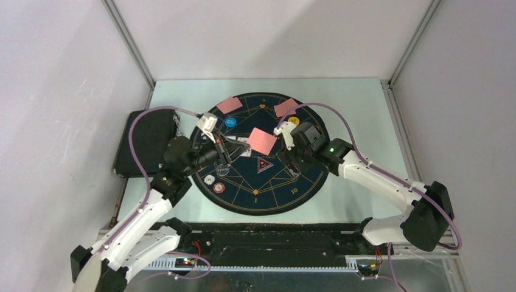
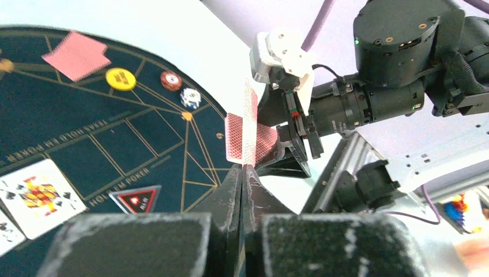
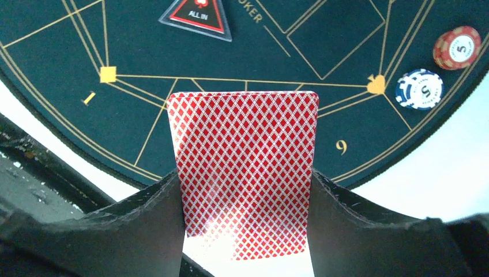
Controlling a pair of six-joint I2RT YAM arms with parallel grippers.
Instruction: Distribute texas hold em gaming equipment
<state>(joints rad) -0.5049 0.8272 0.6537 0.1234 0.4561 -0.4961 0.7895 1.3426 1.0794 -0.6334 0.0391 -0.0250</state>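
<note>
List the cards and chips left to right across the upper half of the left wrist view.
pink card → yellow chip → red-white chip → blue-white chip → held card

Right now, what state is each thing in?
left pincer: shut on the edge of the held card.
right pincer: fingers apart, either side of that card; grip unclear.
held card: in the air over the mat, back toward the right wrist camera.
far-left cards, far-right cards: flat, face down, at the mat's far edge.
face-up card: flat.
yellow chip, red chip, blue-white chip: flat, unstacked.
token: flat.
</note>
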